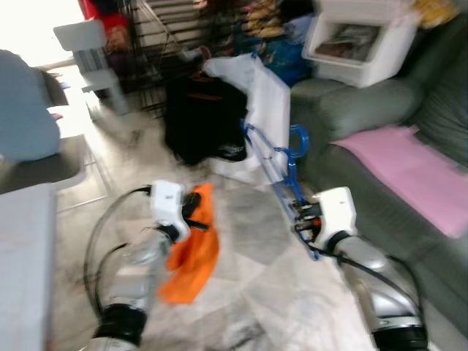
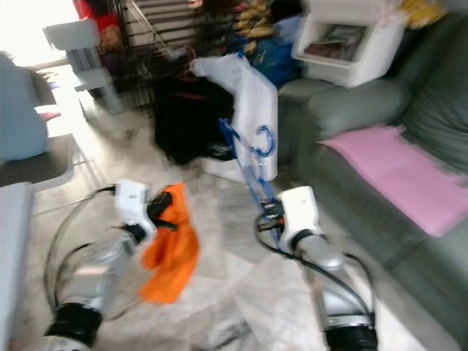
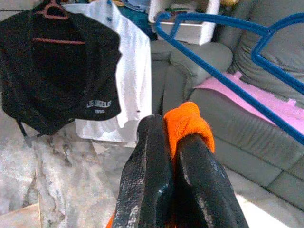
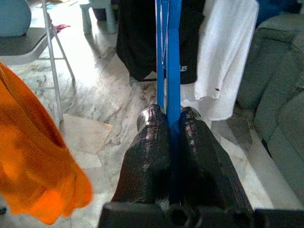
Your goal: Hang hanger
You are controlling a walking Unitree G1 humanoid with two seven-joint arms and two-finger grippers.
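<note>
My right gripper (image 1: 301, 212) is shut on a blue plastic hanger (image 1: 276, 157), which rises from the fingers (image 4: 156, 137) toward the hanging clothes; its hook (image 1: 298, 142) curls near the sofa arm. My left gripper (image 1: 196, 212) is shut on an orange cloth (image 1: 194, 252) that droops below it, and the fingers (image 3: 152, 171) pinch a fold of the cloth (image 3: 187, 126). Ahead, a black garment (image 1: 201, 117) on a red hanger and a white shirt (image 1: 263, 95) hang side by side.
A grey-green sofa (image 1: 365, 168) with a pink cloth (image 1: 409, 172) lies on the right, a white bin (image 1: 358, 40) on its arm. A folding chair (image 4: 47, 57) and a white stool (image 1: 91, 51) stand left, over a marble floor (image 1: 248, 292). A wire rack (image 1: 157, 36) stands behind the clothes.
</note>
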